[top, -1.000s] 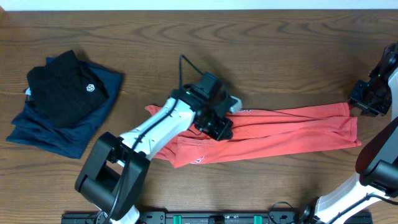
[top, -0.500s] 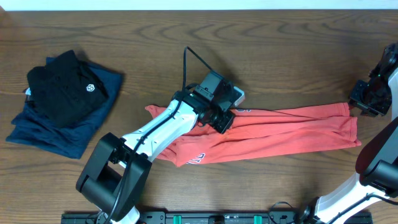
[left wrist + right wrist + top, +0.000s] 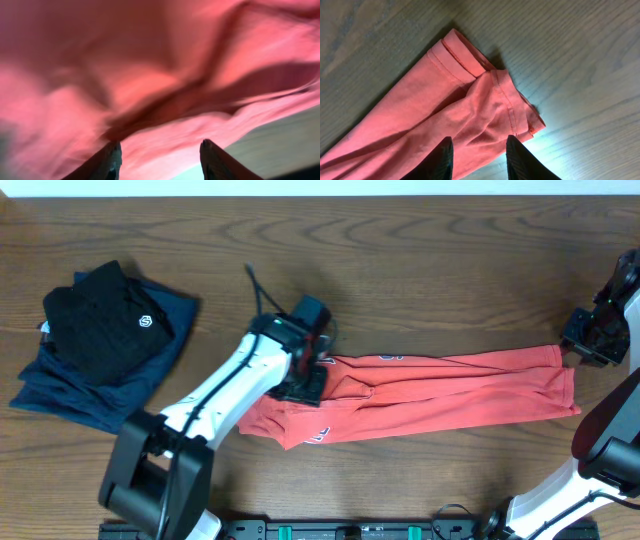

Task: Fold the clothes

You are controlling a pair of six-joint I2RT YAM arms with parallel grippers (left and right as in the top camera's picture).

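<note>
left arm (image 3: 228, 383) shifted left over T-shirt (image 3: 450, 392), jaws parted

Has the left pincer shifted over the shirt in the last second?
Yes. The left pincer has slid left along the coral-red T-shirt, closer to the black garment at the table's left side.

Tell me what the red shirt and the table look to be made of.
Red shirt: soft, matte knit fabric, probably cotton; it creases loosely and has stitched hems. Table: dark brown wood or wood-look laminate with a slight sheen; grain lines run across it, but which of the two cannot be told.
</note>
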